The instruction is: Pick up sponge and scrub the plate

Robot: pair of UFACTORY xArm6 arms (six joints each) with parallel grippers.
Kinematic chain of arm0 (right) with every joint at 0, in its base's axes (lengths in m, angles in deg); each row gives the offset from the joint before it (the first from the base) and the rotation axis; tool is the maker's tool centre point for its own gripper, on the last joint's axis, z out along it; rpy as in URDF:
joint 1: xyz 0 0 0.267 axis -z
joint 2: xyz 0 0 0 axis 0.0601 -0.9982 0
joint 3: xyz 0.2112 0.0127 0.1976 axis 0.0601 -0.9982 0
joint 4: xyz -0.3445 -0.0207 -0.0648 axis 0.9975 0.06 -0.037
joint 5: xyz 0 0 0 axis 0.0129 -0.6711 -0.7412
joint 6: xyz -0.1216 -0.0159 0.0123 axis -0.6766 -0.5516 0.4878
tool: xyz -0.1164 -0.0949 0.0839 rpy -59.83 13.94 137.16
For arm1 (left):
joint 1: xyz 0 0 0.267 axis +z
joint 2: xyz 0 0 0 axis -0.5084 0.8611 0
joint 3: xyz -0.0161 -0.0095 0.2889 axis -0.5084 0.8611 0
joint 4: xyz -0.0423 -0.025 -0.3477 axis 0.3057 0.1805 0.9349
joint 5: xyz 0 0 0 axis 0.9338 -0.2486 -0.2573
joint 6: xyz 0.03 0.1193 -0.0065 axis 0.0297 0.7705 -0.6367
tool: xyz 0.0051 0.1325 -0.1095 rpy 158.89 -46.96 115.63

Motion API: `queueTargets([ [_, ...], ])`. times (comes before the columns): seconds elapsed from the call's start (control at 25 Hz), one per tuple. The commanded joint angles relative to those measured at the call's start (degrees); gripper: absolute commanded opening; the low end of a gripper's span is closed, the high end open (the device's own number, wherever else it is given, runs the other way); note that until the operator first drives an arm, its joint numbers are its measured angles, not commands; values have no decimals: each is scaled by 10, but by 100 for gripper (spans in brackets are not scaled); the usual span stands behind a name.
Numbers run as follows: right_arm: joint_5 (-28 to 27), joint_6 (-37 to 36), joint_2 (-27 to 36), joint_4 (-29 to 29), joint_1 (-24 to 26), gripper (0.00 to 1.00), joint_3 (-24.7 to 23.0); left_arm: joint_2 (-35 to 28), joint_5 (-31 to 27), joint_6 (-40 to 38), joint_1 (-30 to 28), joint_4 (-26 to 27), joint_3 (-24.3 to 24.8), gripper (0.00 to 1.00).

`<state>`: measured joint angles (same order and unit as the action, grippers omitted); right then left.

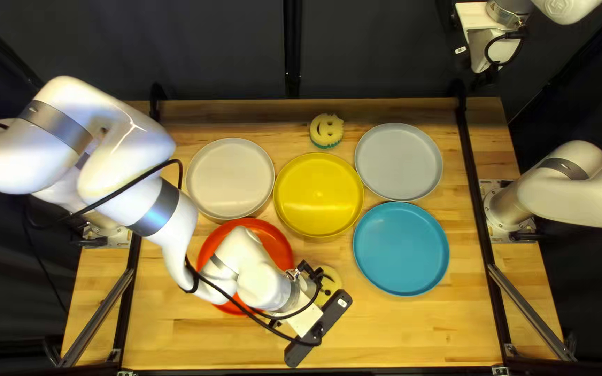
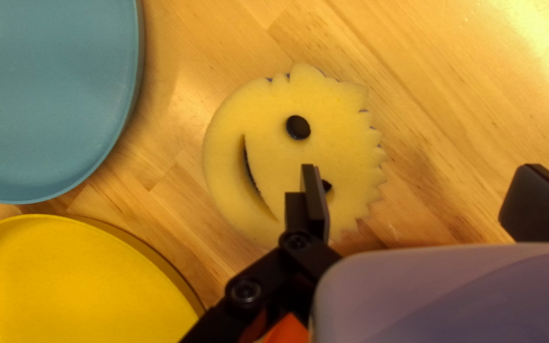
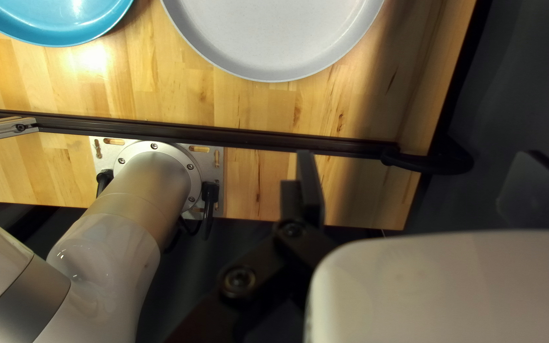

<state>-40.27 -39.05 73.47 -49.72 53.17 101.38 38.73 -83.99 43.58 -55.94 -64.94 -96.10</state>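
Top left view: left gripper (image 1: 306,319) is over the desk's (image 1: 426,327) near side, by a smiley sponge (image 1: 330,280) between the red plate (image 1: 281,245) and blue plate (image 1: 401,248). Right gripper (image 1: 481,49) is up beyond the far right.

Left wrist view: fingers (image 2: 316,200) wide open, sponge ahead on the desk (winking, lol).

Right wrist view: fingers (image 3: 311,190) open too.

We see a pale wooden bench (image 1: 419,334), its boards joined in strips, before a dark curtain (image 1: 175,42) with a black upright post (image 1: 292,49). Black rails (image 1: 125,299) (image 1: 474,181) cross the bench at either side; outside each, we note a slanting grey metal strut (image 1: 95,321) (image 1: 534,313). Near the far edge lies a yellow smiling-face sponge (image 1: 329,127), green along its rim.
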Motion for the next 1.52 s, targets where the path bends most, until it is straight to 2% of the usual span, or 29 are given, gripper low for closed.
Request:
queueTargets([
  [0.04,0,0,0,0,0,100,0,11,10,18,10,6,-3,100],
  [0.2,0,0,0,0,0,100,0,11,10,20,13,8,-2,100],
  [0.24,0,0,0,0,0,100,0,10,10,18,13,7,-1,68],
  [0.28,0,0,0,0,0,100,0,10,10,18,13,7,-1,7],
  [0.32,0,0,0,0,0,100,0,10,10,18,13,7,-1,0],
  [0.72,0,0,0,0,0,100,0,7,10,13,12,3,3,0],
  [0.92,0,0,0,0,0,100,0,-16,-21,24,-4,27,5,0],
  [1.16,0,0,0,0,0,100,0,-85,-67,4,-21,46,49,0],
  [1.52,0,0,0,0,0,100,0,-156,-76,-19,-32,79,140,0],
])
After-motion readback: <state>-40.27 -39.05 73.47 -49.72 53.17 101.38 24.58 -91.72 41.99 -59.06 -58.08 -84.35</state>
